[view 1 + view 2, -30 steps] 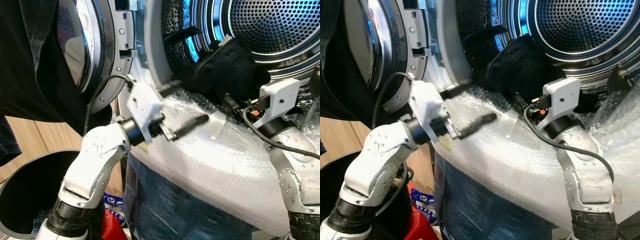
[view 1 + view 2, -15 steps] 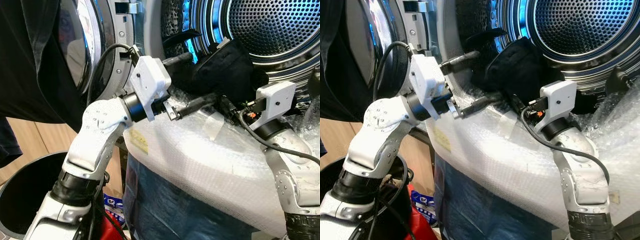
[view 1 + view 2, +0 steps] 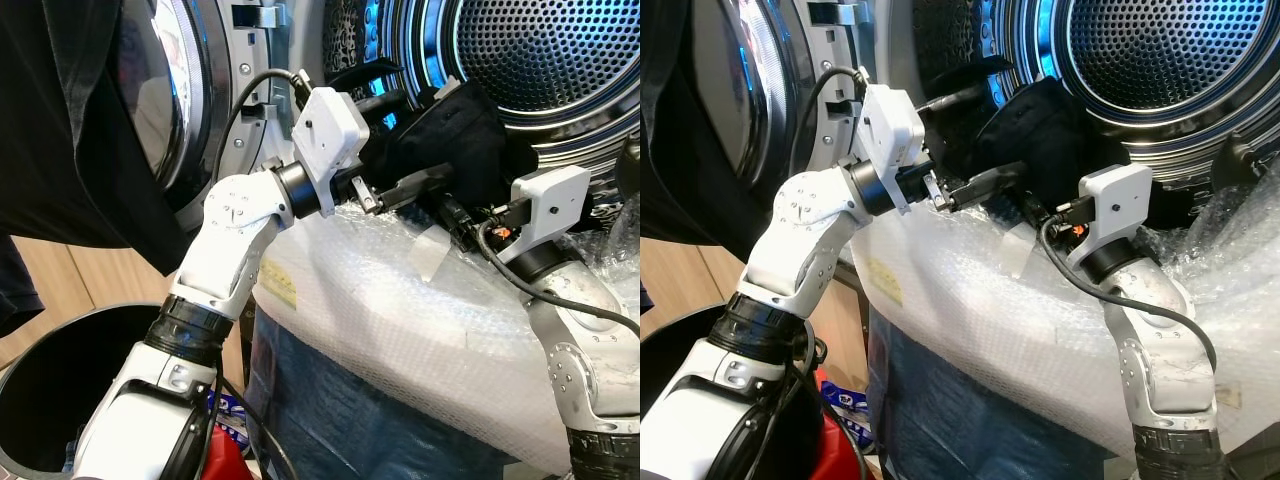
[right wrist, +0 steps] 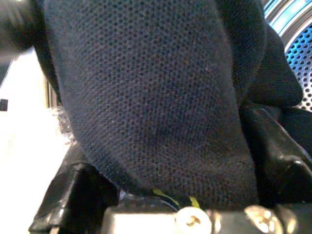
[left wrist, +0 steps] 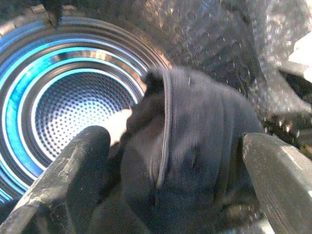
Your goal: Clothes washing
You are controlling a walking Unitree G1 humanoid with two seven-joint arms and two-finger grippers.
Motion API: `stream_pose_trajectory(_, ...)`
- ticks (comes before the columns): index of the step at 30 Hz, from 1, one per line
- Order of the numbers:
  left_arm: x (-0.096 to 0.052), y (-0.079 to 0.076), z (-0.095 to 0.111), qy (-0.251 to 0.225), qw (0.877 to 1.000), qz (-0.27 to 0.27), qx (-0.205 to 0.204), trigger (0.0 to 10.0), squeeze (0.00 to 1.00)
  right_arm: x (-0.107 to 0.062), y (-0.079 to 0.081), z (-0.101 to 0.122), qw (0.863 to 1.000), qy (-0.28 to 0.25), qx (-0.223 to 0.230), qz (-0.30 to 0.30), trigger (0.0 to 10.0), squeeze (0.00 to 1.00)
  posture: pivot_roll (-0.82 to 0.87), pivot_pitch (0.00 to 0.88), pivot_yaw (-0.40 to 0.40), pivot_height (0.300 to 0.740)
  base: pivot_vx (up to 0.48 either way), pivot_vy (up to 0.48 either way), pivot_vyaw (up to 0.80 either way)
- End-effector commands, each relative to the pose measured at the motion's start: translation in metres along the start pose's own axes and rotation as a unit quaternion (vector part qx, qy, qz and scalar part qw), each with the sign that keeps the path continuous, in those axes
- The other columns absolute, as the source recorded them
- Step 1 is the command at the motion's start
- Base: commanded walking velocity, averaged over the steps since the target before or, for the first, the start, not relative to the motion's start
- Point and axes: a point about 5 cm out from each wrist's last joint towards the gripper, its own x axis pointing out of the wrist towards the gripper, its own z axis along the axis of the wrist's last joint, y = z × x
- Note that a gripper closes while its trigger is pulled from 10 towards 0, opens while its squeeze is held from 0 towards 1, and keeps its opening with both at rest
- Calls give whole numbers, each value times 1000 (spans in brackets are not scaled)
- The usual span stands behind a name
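Observation:
A bunched black garment (image 3: 455,130) sits on the lip of the washing machine's open drum (image 3: 560,50). My left gripper (image 3: 410,140) is open at the garment's left side. One finger (image 3: 378,100) is above it and the other finger (image 3: 425,182) is under its edge. In the left wrist view the garment (image 5: 195,161) lies between the two spread fingers (image 5: 68,180). My right gripper (image 3: 460,212) pushes into the garment from below. In the right wrist view the dark knit cloth (image 4: 156,97) is packed between its fingers (image 4: 73,195).
The round door (image 3: 150,90) stands open at the left, with dark cloth (image 3: 60,150) hanging in front of it. Bubble wrap (image 3: 400,320) covers the machine's front below the opening. A black bin (image 3: 50,390) stands on the wooden floor at the lower left.
My left arm has risen from the bubble-wrapped front and reached right, bringing its open fingers up to the garment at the drum's mouth. The right arm and garment have stayed put.

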Motion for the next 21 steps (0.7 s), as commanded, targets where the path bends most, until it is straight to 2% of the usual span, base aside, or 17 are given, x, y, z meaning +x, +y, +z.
stream_pose_trajectory(1, 3, 6, 4, 2, 1000, -16, 15, 10000, 0, -10, 7, -49, 993, 111, 51, 1, 10000, 1000, -81, 8, -21, 740, 0, 0, 0)
stream_pose_trajectory(2, 3, 8, -2, 24, 999, -16, 17, 1608, 0, -10, 8, -49, 993, 110, 51, 1, 10000, 1000, -83, 9, -18, 740, 0, 0, 0)
stream_pose_trajectory(3, 2, 9, -4, 31, 999, -15, 16, 1608, 0, -10, 8, -48, 993, 110, 51, 1, 10000, 1000, -83, 9, -18, 740, 0, 0, 0)
stream_pose_trajectory(4, 2, 9, -5, 27, 999, -18, 9, 0, 0, -11, 8, -48, 993, 110, 51, 0, 10000, 1000, -85, 9, -15, 740, 0, 0, 0)
stream_pose_trajectory(11, -1, 9, -2, 6, 1000, -28, -8, 0, 0, -11, 9, -48, 993, 109, 51, 0, 10000, 1000, -86, 11, -18, 740, 0, 0, 0)
stream_pose_trajectory(16, 5, 2, 7, -8, 998, -69, -8, 0, 0, -9, 9, -48, 993, 108, 51, 0, 10000, 1000, -85, 8, -15, 740, 0, 0, 0)
stream_pose_trajectory(21, 9, -4, 12, -16, 996, -89, -9, 0, 0, -9, 9, -48, 993, 107, 51, 0, 10000, 1000, -85, 8, -15, 740, 0, 0, 0)
